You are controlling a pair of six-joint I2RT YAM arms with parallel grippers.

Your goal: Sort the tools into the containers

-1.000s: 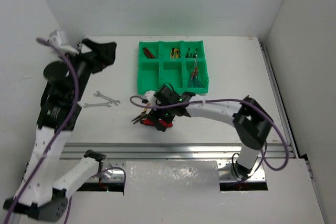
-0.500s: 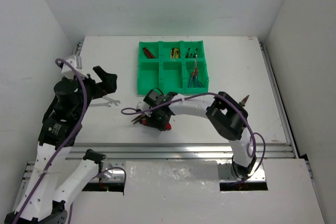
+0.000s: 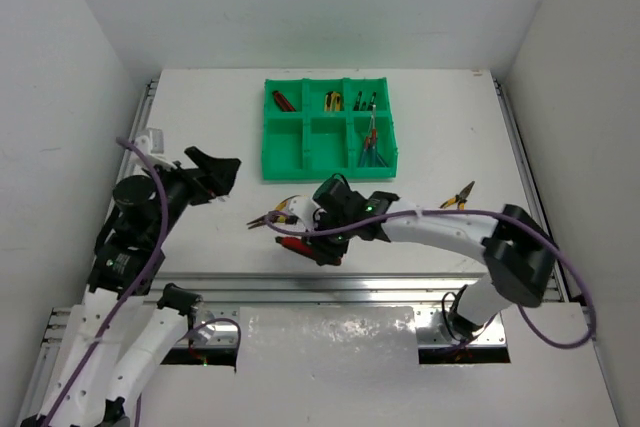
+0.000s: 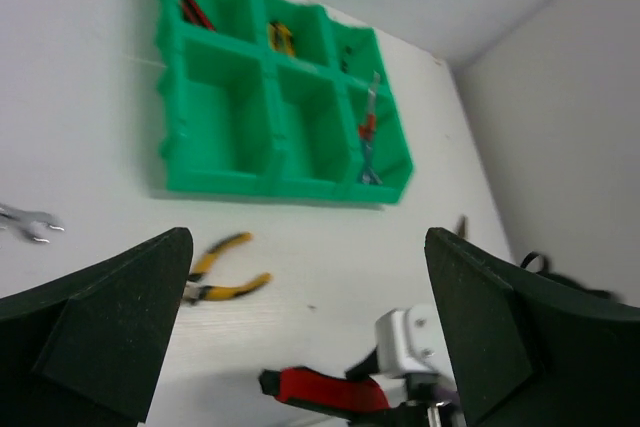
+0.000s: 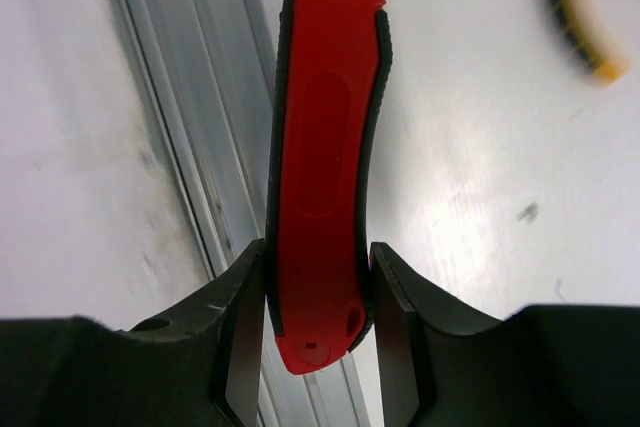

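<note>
Jaws of the right gripper [image 3: 326, 235] are closed on the red utility knife [image 5: 320, 167]: in the right wrist view its two dark fingers [image 5: 240, 332] press against either side of the red handle near its butt end, and the rest of the handle runs away from the camera. Beneath the knife that view shows the white counter [image 3: 450, 127] and the aluminium rail [image 5: 200, 147] along its near edge; whether the knife is lifted or resting I cannot tell. From above, the knife lies near the counter's front edge, in front of the green tray [image 3: 268, 152] and well apart from it. A pair of yellow pliers [image 3: 272, 215] lies on the counter just beside the right gripper, on its left, handles spread. A second pair of pliers [image 3: 460, 195] lies well off to the right, beyond the tray's near-right corner. The left gripper [image 3: 215, 169] hangs over the counter left of the tray with its jaws wide open and nothing between them. Its wrist view catches one end of a silver wrench [image 4: 25, 222] at the left border. In the tray, the far-left compartment holds a red-handled tool [image 3: 283, 100], the far-middle one a yellow tool [image 3: 333, 100], the far-right one dark screwdrivers [image 3: 366, 100], and the near-right one several thin screwdrivers [image 3: 372, 144].
</note>
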